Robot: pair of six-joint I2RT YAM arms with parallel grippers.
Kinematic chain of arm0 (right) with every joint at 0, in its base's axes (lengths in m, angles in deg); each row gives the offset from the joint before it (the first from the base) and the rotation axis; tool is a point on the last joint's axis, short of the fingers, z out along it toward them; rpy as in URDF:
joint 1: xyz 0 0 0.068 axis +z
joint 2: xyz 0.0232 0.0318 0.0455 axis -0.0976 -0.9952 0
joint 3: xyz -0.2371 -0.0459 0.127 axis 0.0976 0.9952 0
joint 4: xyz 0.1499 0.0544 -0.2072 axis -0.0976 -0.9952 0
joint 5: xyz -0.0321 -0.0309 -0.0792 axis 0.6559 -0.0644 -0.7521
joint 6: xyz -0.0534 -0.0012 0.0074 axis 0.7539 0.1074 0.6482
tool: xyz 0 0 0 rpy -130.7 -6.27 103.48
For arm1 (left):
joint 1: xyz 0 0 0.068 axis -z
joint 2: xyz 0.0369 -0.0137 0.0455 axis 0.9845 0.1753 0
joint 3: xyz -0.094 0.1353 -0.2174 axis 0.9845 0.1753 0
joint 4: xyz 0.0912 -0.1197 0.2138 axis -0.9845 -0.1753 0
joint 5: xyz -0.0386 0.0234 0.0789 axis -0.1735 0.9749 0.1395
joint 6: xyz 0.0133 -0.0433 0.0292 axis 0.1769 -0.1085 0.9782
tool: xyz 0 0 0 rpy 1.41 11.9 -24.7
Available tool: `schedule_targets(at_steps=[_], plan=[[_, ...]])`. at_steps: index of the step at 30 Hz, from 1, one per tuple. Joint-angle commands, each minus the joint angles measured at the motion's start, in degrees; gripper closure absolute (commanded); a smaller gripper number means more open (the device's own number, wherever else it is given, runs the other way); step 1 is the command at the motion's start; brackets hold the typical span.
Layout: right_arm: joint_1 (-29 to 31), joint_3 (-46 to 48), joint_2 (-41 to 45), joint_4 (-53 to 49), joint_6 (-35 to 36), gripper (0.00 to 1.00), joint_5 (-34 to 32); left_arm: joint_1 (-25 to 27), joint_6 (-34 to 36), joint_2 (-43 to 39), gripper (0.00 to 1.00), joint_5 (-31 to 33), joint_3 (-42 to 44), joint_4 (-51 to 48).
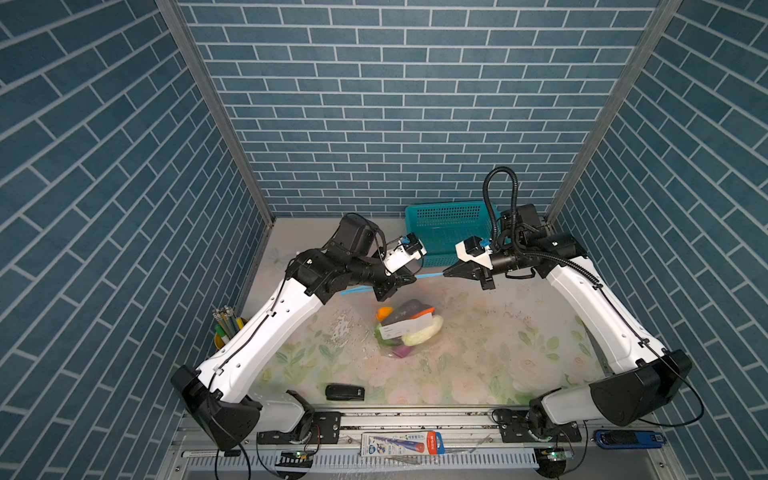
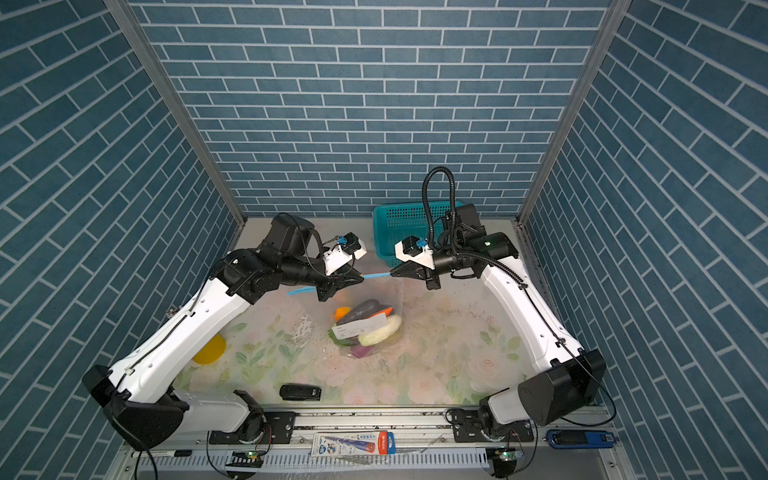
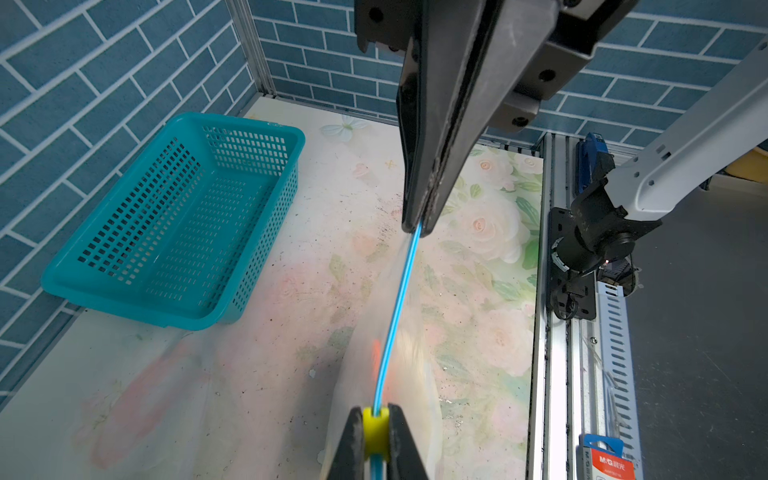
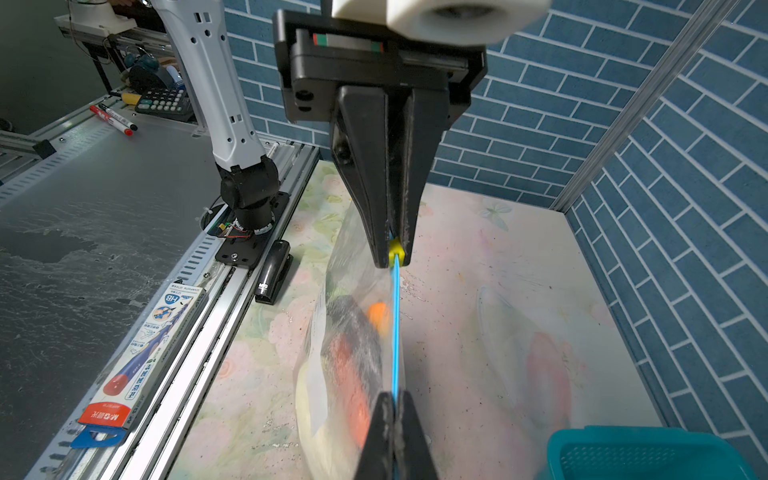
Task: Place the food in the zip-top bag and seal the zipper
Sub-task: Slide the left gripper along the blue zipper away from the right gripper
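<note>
The left claw [image 1: 410, 279] is clamped on the small yellow plastic slider tab [image 3: 376, 432]. The right claw [image 1: 445, 273] is pinched flat on the narrow light-blue zipper strip [image 3: 399, 307], close to its end. A short, taut run of strip spans the gap between the two claws, and a further length trails out behind the left claw in both top views.

The clear, crinkly zip-top bag [image 4: 347, 266] hangs below both claws. Its belly holds the glossy toy vegetables [image 1: 409, 328], with orange, dark, white, green and purple pieces showing, and rests on the floral-print table [image 1: 478, 340] beneath them. No food lies loose outside the bag, so loading looks done and sealing is the step in hand.

To do it well, the right claw should act as a fixed anchor. The left claw should draw the slider straight along the strip away from it, on the line joining the two tips. The strip needs to be tight and level, since slack would let the slider jam or ride off its track. A twist of the left wrist could pop the tab out of the fingers.

The strip is very thin in the wrist views, so I cannot tell whether the span between the claws is already meshed. Running the slider right up to the far end of the strip is the safe course.
</note>
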Motion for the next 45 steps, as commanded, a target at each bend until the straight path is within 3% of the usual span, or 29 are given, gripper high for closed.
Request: schedule_targets(at_steps=[1,45], plan=[[-1.7,-1.3,2.3,-2.4,0.9,1.00,-0.3,-1.8,0.2,-2.3,0.96,2.8,0.8,-2.4],[-3.9,-1.2,2.6,0.5,-1.6,1.00,-0.8,-3.9,0.3,-6.7,0.98,6.8,3.7,-5.7]])
